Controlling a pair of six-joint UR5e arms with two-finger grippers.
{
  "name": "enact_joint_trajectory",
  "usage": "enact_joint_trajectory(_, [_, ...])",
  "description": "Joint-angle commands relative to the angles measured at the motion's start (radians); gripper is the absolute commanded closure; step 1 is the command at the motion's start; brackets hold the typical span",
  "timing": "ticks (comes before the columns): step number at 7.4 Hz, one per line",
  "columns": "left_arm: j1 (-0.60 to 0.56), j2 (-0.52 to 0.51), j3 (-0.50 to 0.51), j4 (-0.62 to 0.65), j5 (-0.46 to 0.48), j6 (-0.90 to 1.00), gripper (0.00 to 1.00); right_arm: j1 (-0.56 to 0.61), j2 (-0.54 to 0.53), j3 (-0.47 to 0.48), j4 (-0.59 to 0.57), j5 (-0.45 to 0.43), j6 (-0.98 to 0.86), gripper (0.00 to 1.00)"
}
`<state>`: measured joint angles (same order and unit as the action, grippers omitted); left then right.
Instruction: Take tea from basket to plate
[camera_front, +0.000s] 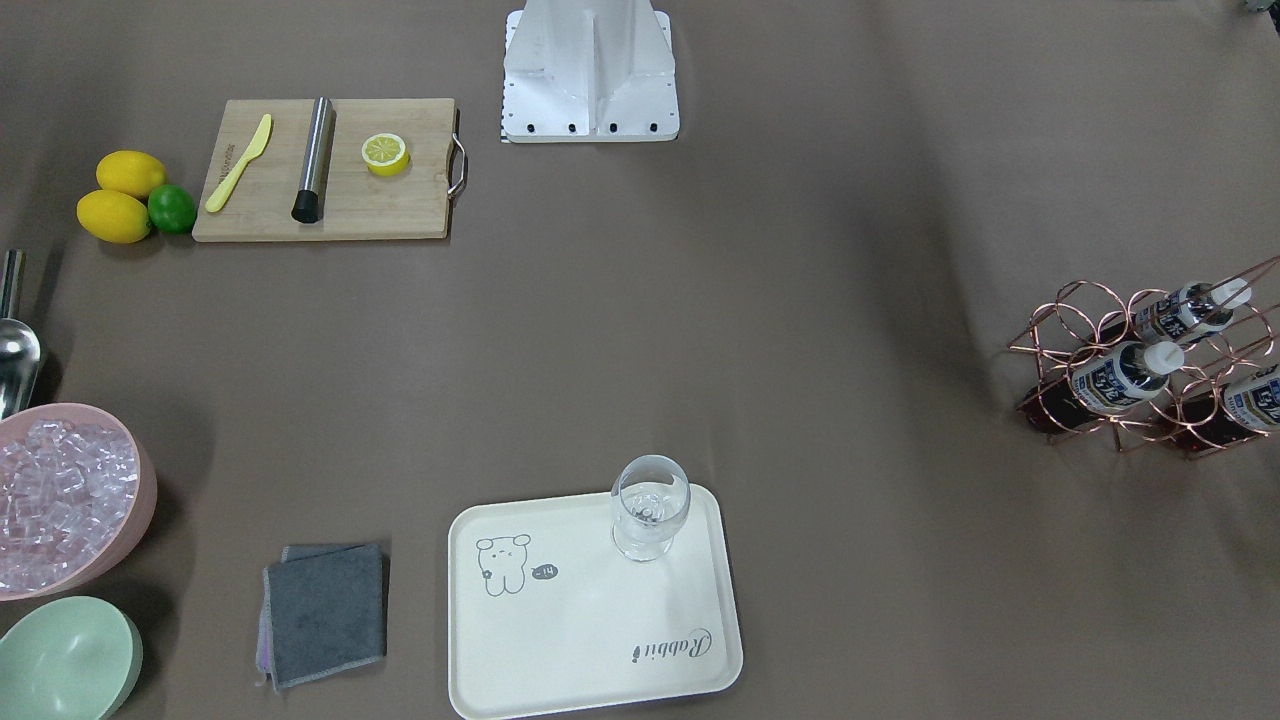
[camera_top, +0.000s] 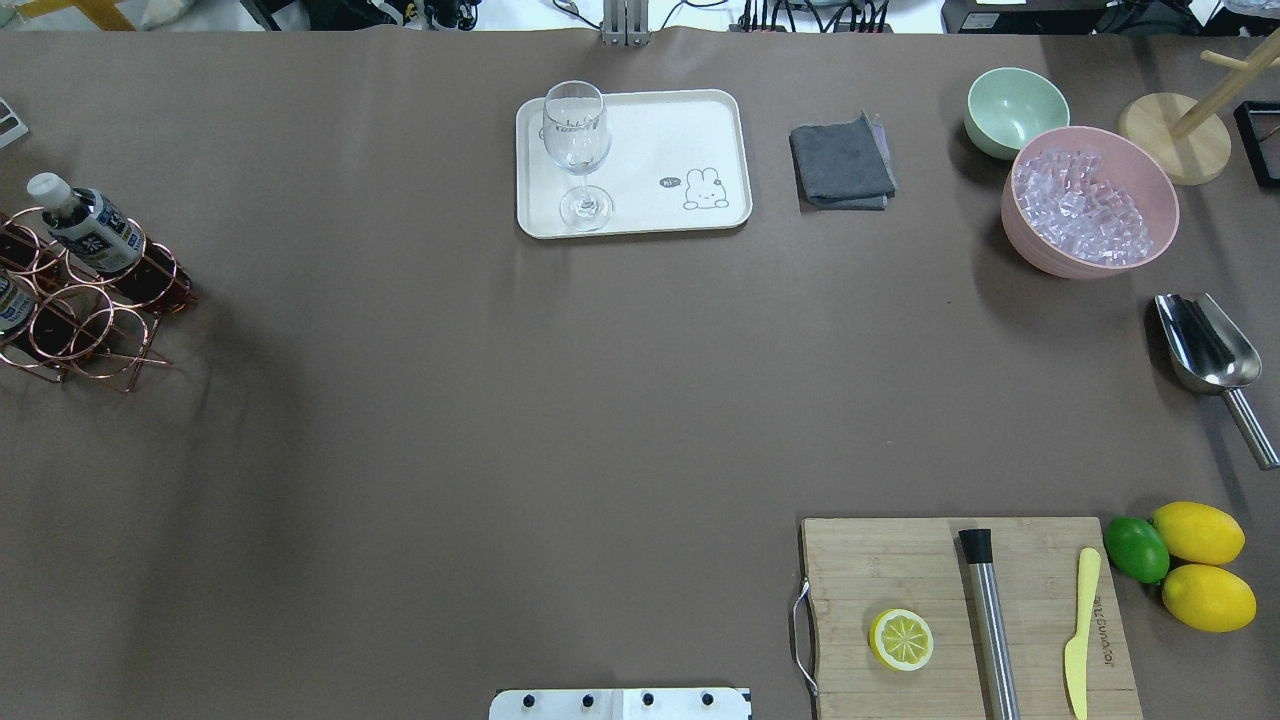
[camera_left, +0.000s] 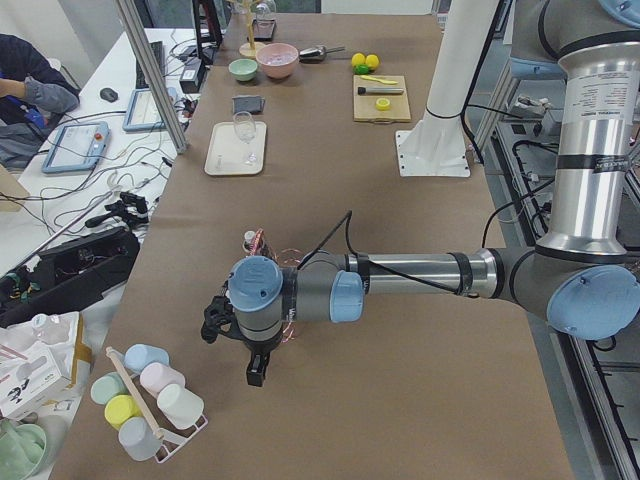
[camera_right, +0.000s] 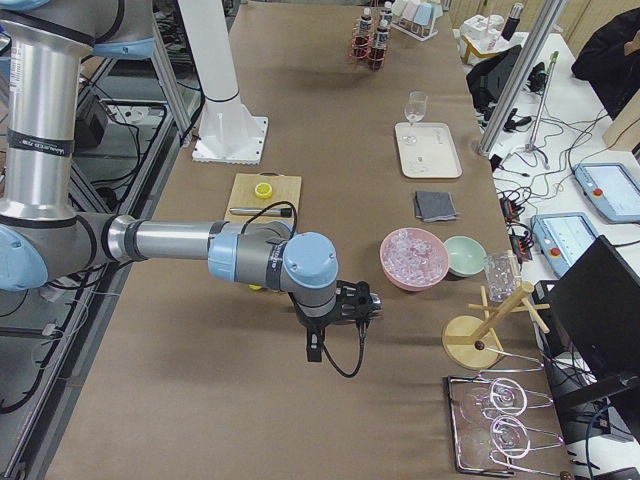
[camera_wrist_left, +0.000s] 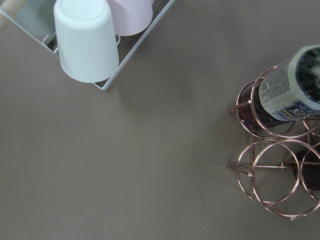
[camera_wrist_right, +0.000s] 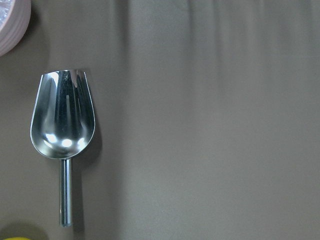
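Observation:
Three tea bottles with white caps stand upright in the copper wire basket (camera_front: 1060, 345) at the table's end; one tea bottle (camera_front: 1125, 377) is nearest the middle. The overhead view has the basket (camera_top: 95, 350) at its left edge, holding a tea bottle (camera_top: 88, 228). The left wrist view looks down on the basket (camera_wrist_left: 272, 172) and a tea bottle (camera_wrist_left: 292, 87). The cream plate (camera_front: 590, 640) (camera_top: 690, 130) holds a stemmed glass. My left gripper (camera_left: 212, 325) hovers by the basket; I cannot tell its state. My right gripper (camera_right: 360, 300) hangs above the table's other end; I cannot tell its state either.
The glass (camera_front: 650, 505) stands on the plate's corner. A grey cloth (camera_front: 325, 612), a pink ice bowl (camera_front: 70, 500), a green bowl (camera_front: 65, 660) and a steel scoop (camera_wrist_right: 62, 117) lie toward the right arm's side. A cutting board (camera_front: 325, 170) holds tools. A cup rack (camera_wrist_left: 95, 40) stands near the basket.

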<state>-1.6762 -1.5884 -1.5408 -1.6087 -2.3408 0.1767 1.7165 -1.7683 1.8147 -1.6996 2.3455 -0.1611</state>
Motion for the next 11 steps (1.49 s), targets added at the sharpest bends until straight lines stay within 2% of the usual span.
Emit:
enact_joint_trajectory(1, [0.000, 0.001, -0.043, -0.003, -0.029, 0.009, 0.02, 0.006, 0.000, 0.008, 0.000, 0.002, 0.000, 0.00])
enact_joint_trajectory(2, [0.000, -0.001, -0.053, 0.003, -0.060, 0.012, 0.02, 0.014, 0.000, 0.008, -0.002, 0.002, 0.000, 0.00])
enact_joint_trajectory(6, [0.006, 0.016, -0.169, 0.038, -0.048, 0.375, 0.02, 0.014, -0.002, 0.009, -0.002, 0.002, 0.000, 0.00])
enact_joint_trajectory(7, [0.006, 0.002, -0.238, 0.166, -0.014, 0.470, 0.02, 0.015, 0.000, 0.009, -0.002, 0.002, 0.000, 0.00])
enact_joint_trajectory(8, [0.006, -0.039, -0.269, 0.252, -0.023, 0.598, 0.02, 0.015, 0.000, 0.009, -0.002, 0.003, 0.000, 0.00])
enact_joint_trajectory(10, [0.047, -0.118, -0.254, 0.303, -0.020, 0.693, 0.02, 0.015, 0.000, 0.008, 0.000, 0.002, 0.000, 0.00])
enact_joint_trajectory(11, [0.055, -0.148, -0.255, 0.360, -0.015, 0.815, 0.02, 0.015, 0.000, 0.008, -0.002, 0.002, 0.000, 0.00])
